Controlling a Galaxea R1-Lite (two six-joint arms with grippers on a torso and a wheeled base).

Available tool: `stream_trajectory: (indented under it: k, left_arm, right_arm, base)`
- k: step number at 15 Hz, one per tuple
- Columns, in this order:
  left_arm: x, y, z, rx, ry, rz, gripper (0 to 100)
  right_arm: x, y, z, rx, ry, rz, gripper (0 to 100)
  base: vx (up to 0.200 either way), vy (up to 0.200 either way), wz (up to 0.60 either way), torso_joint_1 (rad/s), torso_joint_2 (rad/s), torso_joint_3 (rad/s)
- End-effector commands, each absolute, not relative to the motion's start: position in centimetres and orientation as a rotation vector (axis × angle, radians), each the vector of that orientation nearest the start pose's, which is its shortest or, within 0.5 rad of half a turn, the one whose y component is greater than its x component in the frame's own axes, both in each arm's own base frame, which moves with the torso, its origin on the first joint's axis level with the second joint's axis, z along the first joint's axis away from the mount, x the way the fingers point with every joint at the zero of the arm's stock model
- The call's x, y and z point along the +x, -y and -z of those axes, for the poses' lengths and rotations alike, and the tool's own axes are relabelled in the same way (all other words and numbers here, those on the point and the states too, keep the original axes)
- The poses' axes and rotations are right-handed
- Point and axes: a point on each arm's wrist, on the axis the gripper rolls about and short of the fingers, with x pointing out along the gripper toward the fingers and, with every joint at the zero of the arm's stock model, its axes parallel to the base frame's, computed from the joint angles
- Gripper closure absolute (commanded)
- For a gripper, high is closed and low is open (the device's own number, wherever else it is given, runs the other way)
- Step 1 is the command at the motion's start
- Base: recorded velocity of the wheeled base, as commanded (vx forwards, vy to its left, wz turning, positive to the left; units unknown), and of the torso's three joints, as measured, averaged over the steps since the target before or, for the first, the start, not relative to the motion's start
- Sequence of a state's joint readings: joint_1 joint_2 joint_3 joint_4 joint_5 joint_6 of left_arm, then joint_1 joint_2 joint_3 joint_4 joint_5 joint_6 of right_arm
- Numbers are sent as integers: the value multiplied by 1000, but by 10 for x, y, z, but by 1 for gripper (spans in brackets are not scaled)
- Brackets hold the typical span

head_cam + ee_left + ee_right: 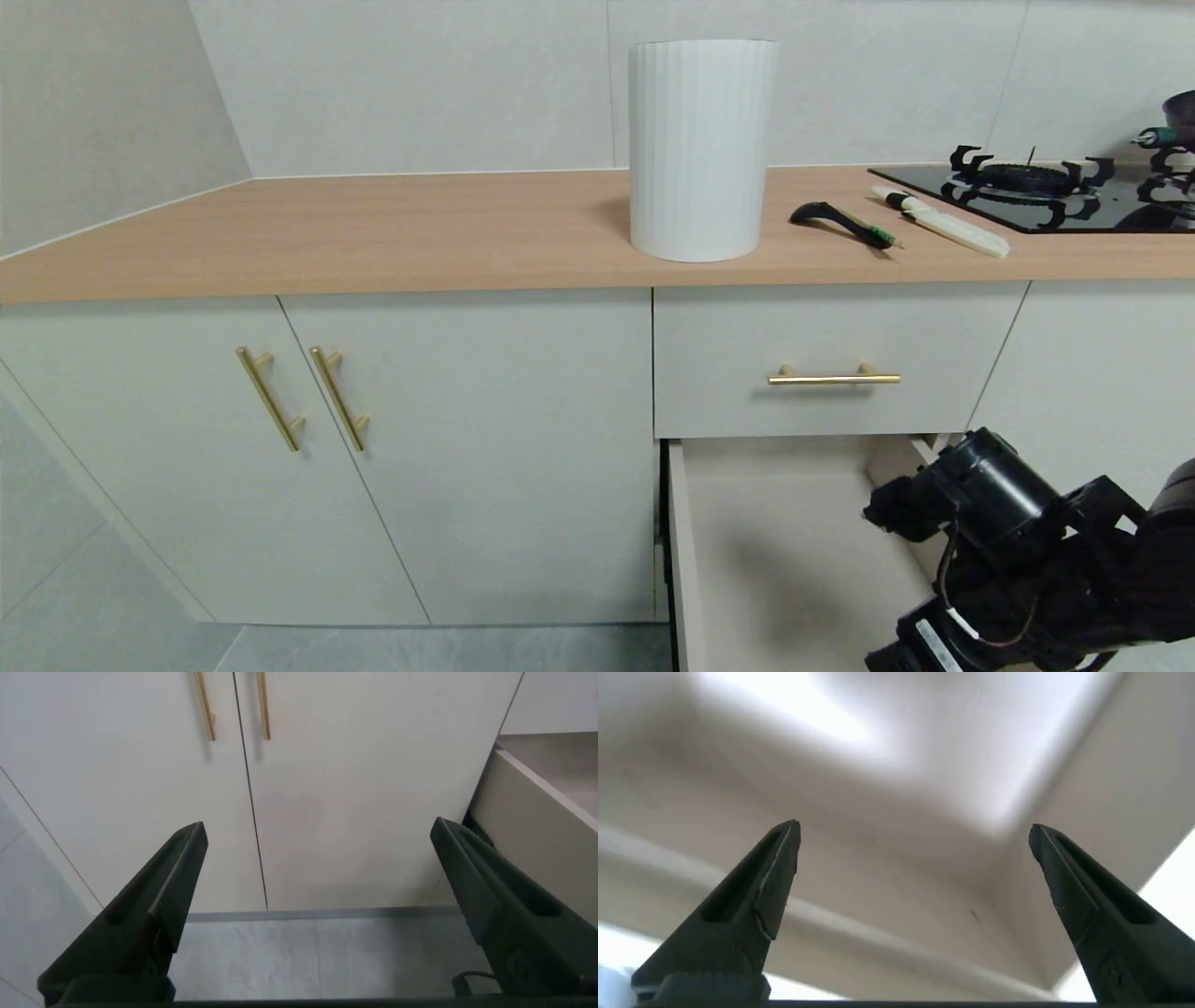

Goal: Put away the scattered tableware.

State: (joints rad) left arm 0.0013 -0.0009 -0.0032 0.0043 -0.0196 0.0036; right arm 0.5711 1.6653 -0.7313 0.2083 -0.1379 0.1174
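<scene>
Right gripper (912, 829), wide open and empty, hangs over the open drawer (680, 523) at lower right; it should lift clear, then pinch the black spoon (840, 220) at upper right across its handle.

A countertop (373, 233) runs left to right along the far wall. On it, right of centre, stands a canister (698, 149); just right of that lies a scoop (845, 224), then a knife (941, 221), and a hob (1027, 191) at the far right. Below the counter, two cabinet doors (373, 448) sit on the left and a closed drawer (831, 359) to their right, under the canister. Beneath it a pulled-out drawer (794, 560) extends toward the near side, with the right gripper (910, 835) above its right part.
</scene>
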Motion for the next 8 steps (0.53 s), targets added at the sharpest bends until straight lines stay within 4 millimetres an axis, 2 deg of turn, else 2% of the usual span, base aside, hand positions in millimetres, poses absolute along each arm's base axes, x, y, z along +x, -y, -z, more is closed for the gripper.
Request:
stream_trajectory:
  k: [1, 2, 4, 5, 8]
  left_arm:
    - [-23, 0, -76, 3, -2, 18, 0]
    - [-23, 0, -76, 3, -2, 18, 0]
    - [-23, 0, -76, 5, -1, 18, 0]
    - [-23, 0, -76, 3, 0, 18, 0]
    - [-23, 0, -76, 3, -2, 18, 0]
  right_arm:
    - [204, -127, -125, -230, -1020, -314, 0]
    - [205, -126, -140, -149, -957, -298, 0]
    - [204, -117, -153, -73, -927, -330, 0]
    - [205, -113, -167, -27, -884, -359, 0]
    - [206, -104, -175, -8, -848, -333, 0]
  base:
    - [0, 0, 0, 0, 0, 0]
    - [0, 0, 0, 0, 0, 0]
    - [0, 0, 0, 0, 0, 0]
    - [0, 0, 0, 0, 0, 0]
    - [0, 0, 0, 0, 0, 0]
